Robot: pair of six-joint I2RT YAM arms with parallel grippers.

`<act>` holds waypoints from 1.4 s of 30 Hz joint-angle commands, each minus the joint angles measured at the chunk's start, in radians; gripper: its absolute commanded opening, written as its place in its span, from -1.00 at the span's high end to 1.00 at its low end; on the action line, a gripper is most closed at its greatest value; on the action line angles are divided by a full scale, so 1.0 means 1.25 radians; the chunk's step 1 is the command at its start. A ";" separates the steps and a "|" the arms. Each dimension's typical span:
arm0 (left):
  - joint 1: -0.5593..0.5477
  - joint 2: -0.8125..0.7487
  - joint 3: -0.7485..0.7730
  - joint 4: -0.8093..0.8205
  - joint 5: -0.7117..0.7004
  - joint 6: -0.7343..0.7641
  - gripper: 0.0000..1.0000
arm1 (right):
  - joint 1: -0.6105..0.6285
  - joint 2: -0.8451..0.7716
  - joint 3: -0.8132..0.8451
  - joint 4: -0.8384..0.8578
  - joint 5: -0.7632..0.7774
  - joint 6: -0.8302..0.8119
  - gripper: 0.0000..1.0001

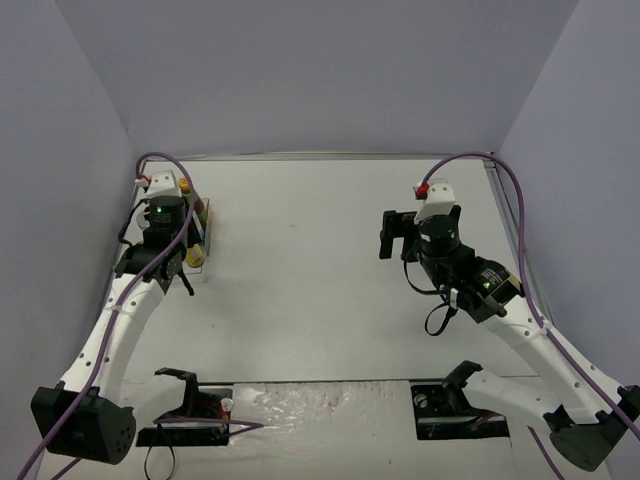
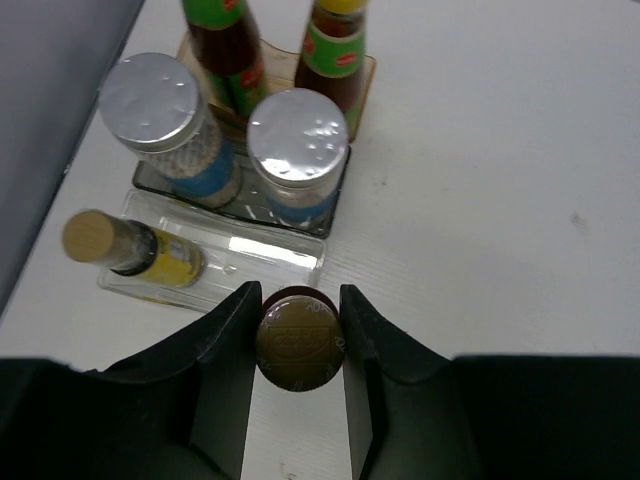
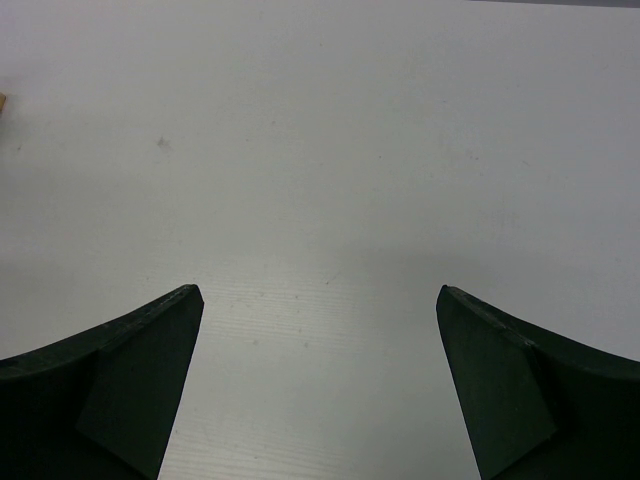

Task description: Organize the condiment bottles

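Gripping brown-capped bottle (image 2: pixel 298 338), left jaws; right jaws agape; white table (image 1: pixel 320 250), grey walls (image 1: pixel 320 70).

It looked like a robotics lab: 2 arms (image 1: pixel 115 325) bolted to a white worktop (image 1: pixel 310 260) boxed by grey walls (image 1: pixel 320 70).
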 commanded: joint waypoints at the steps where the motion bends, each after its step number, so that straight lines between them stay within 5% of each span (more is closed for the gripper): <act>1: 0.070 -0.013 0.017 0.121 0.037 0.020 1.00 | -0.006 0.001 0.009 0.038 -0.006 0.002 -1.00; 23: 0.127 0.080 -0.127 0.295 0.123 0.035 0.97 | -0.006 -0.005 -0.005 0.037 -0.008 0.000 -1.00; 32: 0.127 0.085 -0.170 0.324 0.130 0.036 0.44 | -0.006 -0.011 -0.021 0.039 -0.009 0.005 -1.00; 42: 0.127 0.035 -0.138 0.242 0.127 0.037 -0.59 | -0.006 -0.038 -0.015 0.039 -0.012 0.005 -1.00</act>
